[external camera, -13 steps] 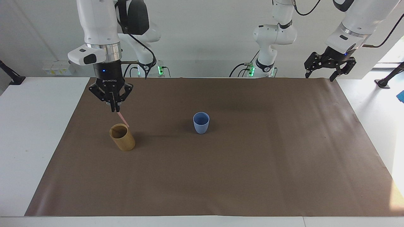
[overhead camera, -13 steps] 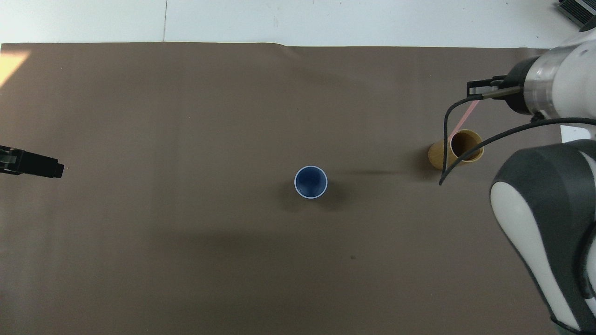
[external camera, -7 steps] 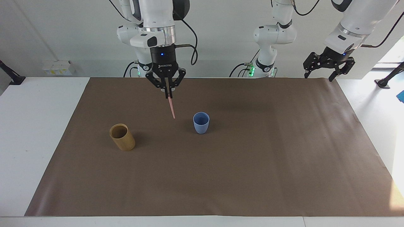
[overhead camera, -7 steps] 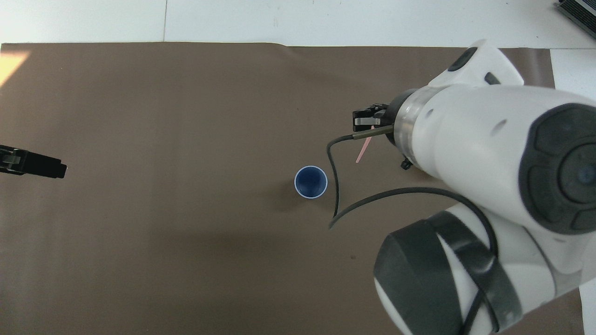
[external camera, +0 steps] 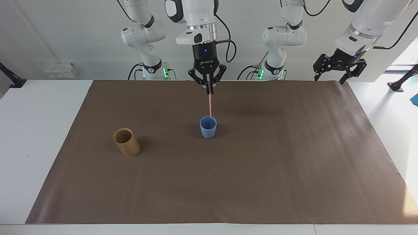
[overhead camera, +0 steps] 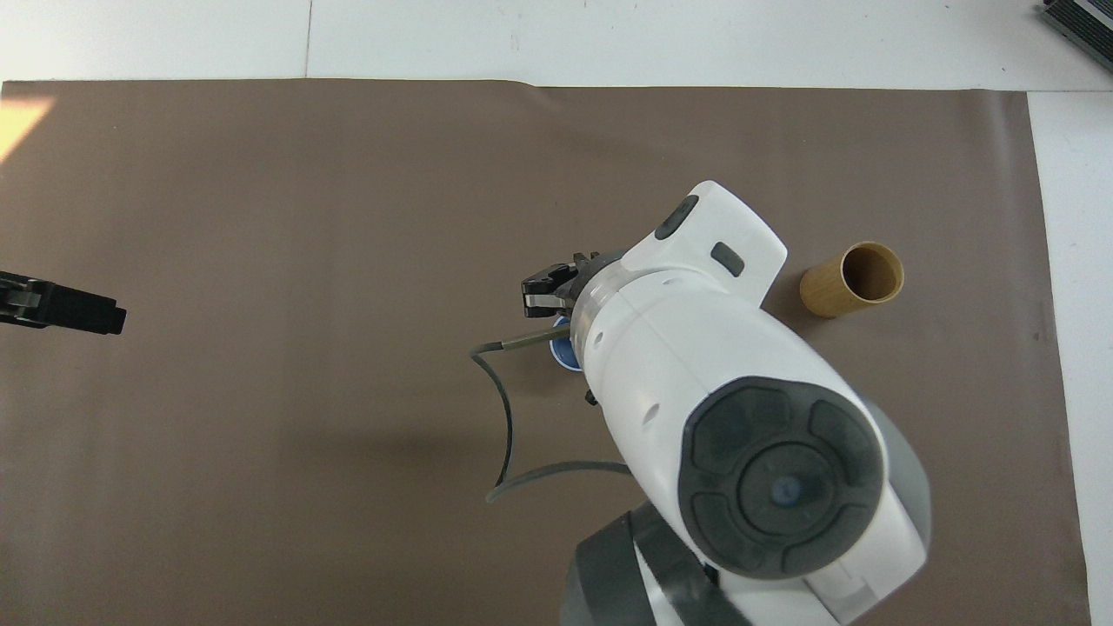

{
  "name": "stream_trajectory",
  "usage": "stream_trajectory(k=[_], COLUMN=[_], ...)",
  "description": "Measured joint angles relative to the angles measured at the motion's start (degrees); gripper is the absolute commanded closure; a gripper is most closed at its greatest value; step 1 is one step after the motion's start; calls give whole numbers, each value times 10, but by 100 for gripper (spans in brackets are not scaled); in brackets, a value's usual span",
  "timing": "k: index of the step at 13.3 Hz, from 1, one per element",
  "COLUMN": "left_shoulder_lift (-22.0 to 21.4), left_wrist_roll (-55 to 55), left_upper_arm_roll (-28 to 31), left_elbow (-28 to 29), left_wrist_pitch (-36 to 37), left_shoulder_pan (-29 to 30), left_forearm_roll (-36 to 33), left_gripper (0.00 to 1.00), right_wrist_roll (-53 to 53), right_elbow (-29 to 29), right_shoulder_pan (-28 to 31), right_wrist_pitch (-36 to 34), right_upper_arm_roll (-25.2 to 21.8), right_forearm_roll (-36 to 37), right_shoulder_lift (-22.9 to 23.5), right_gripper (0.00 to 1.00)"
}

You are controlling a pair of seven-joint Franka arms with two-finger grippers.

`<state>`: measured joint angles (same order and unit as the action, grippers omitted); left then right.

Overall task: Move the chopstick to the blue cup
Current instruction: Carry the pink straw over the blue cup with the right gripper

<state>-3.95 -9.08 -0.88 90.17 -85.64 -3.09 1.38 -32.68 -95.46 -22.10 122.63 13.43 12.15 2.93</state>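
Observation:
My right gripper [external camera: 209, 91] is shut on the top end of the pale pink chopstick [external camera: 210, 105]. The stick hangs nearly upright, its lower tip just above the rim of the light-blue cup [external camera: 208, 127] that stands mid-mat. In the overhead view the right arm covers most of the blue cup [overhead camera: 563, 351] and hides the stick; only the gripper's top [overhead camera: 549, 291] shows. My left gripper [external camera: 336, 69] waits open in the air over the mat's edge at the left arm's end, and shows at the overhead view's edge [overhead camera: 69, 306].
A tan bamboo-coloured cylinder cup [external camera: 126, 142] stands on the brown mat [external camera: 261, 169] toward the right arm's end, also in the overhead view [overhead camera: 854, 279]. White table [external camera: 39, 130] surrounds the mat.
My right gripper has carried the chopstick from above the tan cup, across the mat toward the left arm's end, to over the blue cup. The left arm has not moved.

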Motion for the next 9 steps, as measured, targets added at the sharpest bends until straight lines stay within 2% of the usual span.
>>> stream_trajectory(k=[8,9], left_shoulder_lift=[0,0], left_wrist_roll=[0,0], left_upper_arm_roll=[2,2], left_elbow=[0,0], left_wrist_pitch=[0,0], left_shoulder_pan=[4,4], left_forearm_roll=[0,0], left_gripper=[0,0], right_wrist_roll=[-7,-7], right_elbow=[-119,-128], right_shoulder_pan=[-1,0], right_wrist_pitch=[116,127], right_upper_arm_roll=[-4,-4], right_forearm_roll=[17,17], right_shoulder_lift=[-1,-1], right_gripper=[100,89])
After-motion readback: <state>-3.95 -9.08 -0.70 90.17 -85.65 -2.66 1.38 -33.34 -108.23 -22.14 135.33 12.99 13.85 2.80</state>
